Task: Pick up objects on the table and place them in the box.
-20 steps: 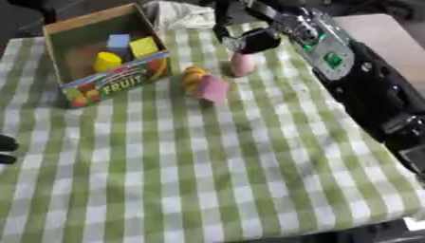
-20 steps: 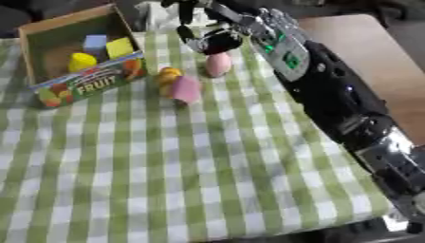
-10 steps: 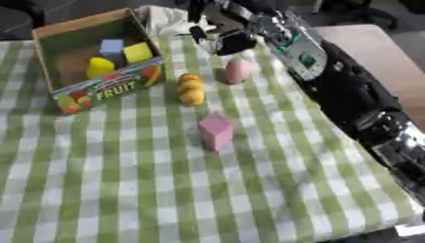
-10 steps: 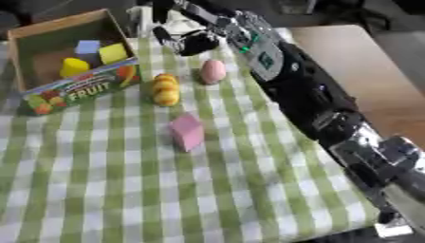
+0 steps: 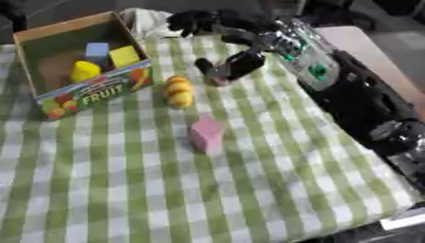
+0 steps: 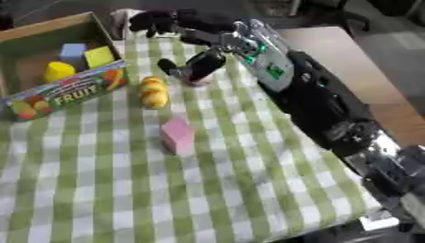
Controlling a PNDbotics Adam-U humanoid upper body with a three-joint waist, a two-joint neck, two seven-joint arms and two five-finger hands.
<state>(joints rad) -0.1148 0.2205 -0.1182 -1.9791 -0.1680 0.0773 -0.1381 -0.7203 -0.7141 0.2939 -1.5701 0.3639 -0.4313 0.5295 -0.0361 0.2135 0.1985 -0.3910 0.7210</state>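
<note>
- At the far left of my surface point(image 5: 99, 190), which is covered in a green-and-white checked cloth, stands the open cardboard box point(image 5: 37, 50) with "FRUIT" printed on its front wall.
- Inside that box I see a yellow rounded piece point(image 5: 84, 71) near the front, a pale blue block point(image 5: 97, 50) behind it and a yellow block point(image 5: 124, 56) just beside the blue one.
- Just right of the box's front corner, apart from it, a yellow-orange lumpy object point(image 5: 179, 91) lies on the cloth.
- Nearer to me and a little further right, a pink block point(image 5: 206, 134) stands on the cloth by itself, well apart from my arm.
- Right of the yellow-orange object and further back, my right robot hand point(image 5: 228, 66) is above a small pink object point(image 5: 219, 81), of which only a sliver shows under the fingers.
- My fingers point downward over that pink thing, but I cannot tell whether they touch it or have closed on it.
- A crumpled pale cloth point(image 5: 149, 21) lies at the far edge behind the box.
- My right arm point(image 5: 348, 95), black with a silver section and green marks, runs from the right side up to that hand.
- My left robot hand does not show in either view.
</note>
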